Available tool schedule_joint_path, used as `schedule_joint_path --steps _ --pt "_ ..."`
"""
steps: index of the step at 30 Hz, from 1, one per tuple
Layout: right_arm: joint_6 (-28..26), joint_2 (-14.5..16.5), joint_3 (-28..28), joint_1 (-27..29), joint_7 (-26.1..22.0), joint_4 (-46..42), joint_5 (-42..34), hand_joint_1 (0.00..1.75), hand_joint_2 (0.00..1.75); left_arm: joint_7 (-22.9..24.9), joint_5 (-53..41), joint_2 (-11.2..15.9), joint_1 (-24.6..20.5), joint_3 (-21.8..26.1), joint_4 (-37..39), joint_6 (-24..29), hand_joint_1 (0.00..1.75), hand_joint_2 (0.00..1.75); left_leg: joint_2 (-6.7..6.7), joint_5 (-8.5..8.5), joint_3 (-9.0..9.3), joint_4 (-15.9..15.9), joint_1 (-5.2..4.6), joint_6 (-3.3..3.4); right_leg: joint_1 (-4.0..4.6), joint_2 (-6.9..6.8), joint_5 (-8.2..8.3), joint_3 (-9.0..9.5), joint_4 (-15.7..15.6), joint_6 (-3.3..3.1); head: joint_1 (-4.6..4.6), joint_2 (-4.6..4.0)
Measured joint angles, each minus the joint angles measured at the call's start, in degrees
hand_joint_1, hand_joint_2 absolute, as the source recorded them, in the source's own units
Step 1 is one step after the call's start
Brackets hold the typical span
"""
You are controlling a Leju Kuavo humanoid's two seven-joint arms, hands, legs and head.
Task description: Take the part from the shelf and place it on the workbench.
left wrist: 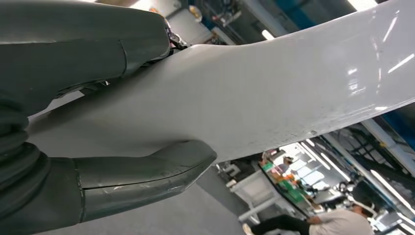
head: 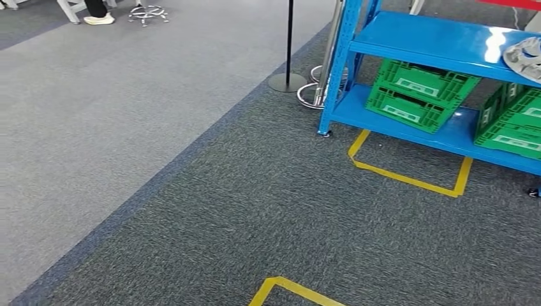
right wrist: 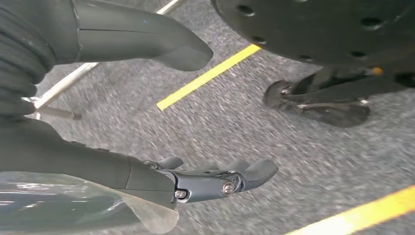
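Left hand (left wrist: 29, 147): it grips the part (left wrist: 254, 93), a broad, smooth, glossy white piece. My thumb (left wrist: 147, 171) presses one face and the darker fingers (left wrist: 83, 49) lie closed against the opposite face, so the part is clamped between them. The part runs out well past the hand. Beyond it, a person (left wrist: 337, 223) is seated far off.

Right hand (right wrist: 73, 161): it holds nothing. Its thumb (right wrist: 142, 36) stands well apart from the fingers (right wrist: 215, 181), which lie stretched out side by side over the grey carpet (right wrist: 235, 122). A yellow tape line (right wrist: 210, 76) crosses the floor under the hand.

Surroundings, head view: the blue shelf (head: 434, 44) stands far right. Two green crates (head: 418, 92) sit stacked on its lower level, with more green crates at the right edge. A grey object (head: 526, 57) lies on the upper level at the right edge; I cannot tell what it is. Yellow floor tape (head: 408, 178) marks a box just in front of the shelf. A black post (head: 289, 44) on a round base stands just left of the shelf.
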Motion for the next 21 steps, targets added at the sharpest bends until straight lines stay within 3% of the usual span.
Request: schedule_joint_path --steps 1,3,4,6,8,9,10,11,12,13,15,17,18,19,21 --pt "0.0 0.0 0.0 0.0 0.0 0.0 0.0 0.00 1.75 0.0 -0.1 0.0 -0.1 0.0 -0.2 0.0 1.75 1.75 -0.60 0.05 -0.47 0.3 0.04 -0.30 0.01 0.54 -0.31 0.38 -0.7 -0.05 0.01 0.00" --pt "0.0 0.0 0.0 0.0 -0.1 0.0 -0.2 0.00 1.75 0.1 -0.3 0.0 -0.2 0.2 -0.7 0.0 1.75 1.75 -1.69 0.29 -1.24 0.6 0.23 -0.96 0.06 -0.46 -0.36 0.51 -0.9 -0.45 0.04 0.00" --pt "-0.1 0.1 0.0 0.0 -0.2 0.0 -0.3 0.00 1.75 0.3 -0.3 0.0 -0.2 0.3 -0.9 0.0 1.75 1.75 -1.22 0.08 -1.55 1.0 0.22 -1.30 0.00 -1.14 -0.24 0.52 -1.0 -0.75 0.02 0.00" --pt "-0.1 0.1 0.1 0.0 -0.4 0.0 -0.4 0.00 1.75 1.3 -0.3 0.0 -0.6 0.8 -1.4 0.0 1.75 1.75 1.37 -2.16 -3.05 4.4 0.23 -2.03 -0.22 -2.62 0.00 0.49 -1.3 -1.25 -0.37 0.00" --pt "-0.1 0.1 0.1 0.2 -0.4 0.0 -0.6 0.00 1.75 2.8 -0.2 0.1 -1.3 1.5 -1.8 0.0 1.75 1.75 3.73 -5.99 -6.17 11.7 0.51 -2.69 -0.10 -4.31 -0.03 0.41 -1.3 -1.45 -0.72 0.00" --pt "-0.1 0.1 0.1 0.2 -0.4 0.0 -0.7 0.00 1.75 3.4 -0.2 0.1 -1.6 1.9 -1.9 0.0 1.75 1.75 4.08 -7.25 -7.55 14.9 0.68 -2.87 -0.03 -5.18 -0.09 0.29 -1.2 -1.52 -0.73 0.00" --pt "-0.1 0.1 0.1 0.2 -0.3 0.0 -0.8 0.00 1.75 3.9 -0.2 0.1 -1.6 2.3 -2.0 0.0 1.75 1.75 4.24 -7.47 -8.16 16.6 0.79 -2.94 0.04 -6.00 -0.19 0.20 -1.2 -1.56 -0.74 0.00" --pt "-0.1 0.1 0.1 0.2 -0.3 0.0 -0.9 0.00 1.75 4.3 -0.3 0.1 -1.7 2.6 -2.2 0.0 1.75 1.75 4.39 -6.51 -7.61 15.8 0.82 -2.86 0.11 -6.77 -0.32 0.17 -1.3 -1.59 -0.74 0.00" --pt "-0.1 0.1 0.1 0.1 -0.3 0.0 -1.0 0.00 1.75 4.6 -0.5 0.1 -1.7 2.9 -2.5 0.0 1.75 1.75 4.73 -4.74 -5.98 12.8 0.78 -2.64 0.19 -7.48 -0.46 0.28 -1.3 -1.56 -0.74 0.00" --pt "-0.1 0.1 0.1 0.1 -0.3 0.0 -1.0 0.00 1.75 4.8 -0.7 0.1 -1.7 3.1 -2.8 0.0 1.75 1.75 5.48 -2.82 -3.71 8.6 0.64 -2.29 0.26 -8.15 -0.60 0.48 -1.3 -1.50 -0.73 0.00" --pt "-0.1 0.1 0.1 0.0 -0.3 0.0 -1.1 0.00 1.75 5.0 -0.9 0.1 -1.9 3.4 -3.3 0.0 1.75 1.75 7.56 -0.90 -0.14 1.8 0.11 -1.43 0.41 -9.30 -0.81 0.92 -1.4 -1.19 -0.72 0.00" --pt "-0.1 0.1 0.1 -0.1 -0.4 0.0 -1.1 0.00 1.75 5.0 -0.8 0.1 -2.0 3.5 -3.7 0.0 1.75 1.75 8.12 -0.89 0.46 0.1 -0.39 -0.85 0.37 -10.35 -0.84 1.41 -1.6 -0.67 -0.78 0.00" --pt "-0.1 0.1 0.1 -0.2 -0.4 0.0 -1.1 0.00 1.75 4.9 -0.8 0.1 -1.9 3.6 -3.9 0.0 1.75 1.75 7.53 -0.65 0.32 -0.1 -0.50 -0.58 0.32 -10.86 -0.75 1.74 -1.8 -0.34 -0.83 0.00" --pt "-0.1 0.1 0.1 -0.3 -0.4 0.0 -1.2 0.00 1.75 4.7 -0.8 0.1 -1.9 3.6 -4.0 0.0 1.75 1.75 6.98 -0.30 0.40 -0.6 -0.34 -0.35 0.27 -10.73 -0.91 1.88 -1.8 -0.04 -0.82 0.00" --pt "-0.1 0.1 0.1 -0.5 -0.6 0.0 -1.2 0.00 1.75 4.3 -0.6 0.1 -1.9 3.7 -4.2 0.0 1.75 1.75 5.98 0.49 0.79 -1.8 0.01 0.17 0.27 -8.06 -2.42 1.05 0.2 0.38 -0.71 0.00"
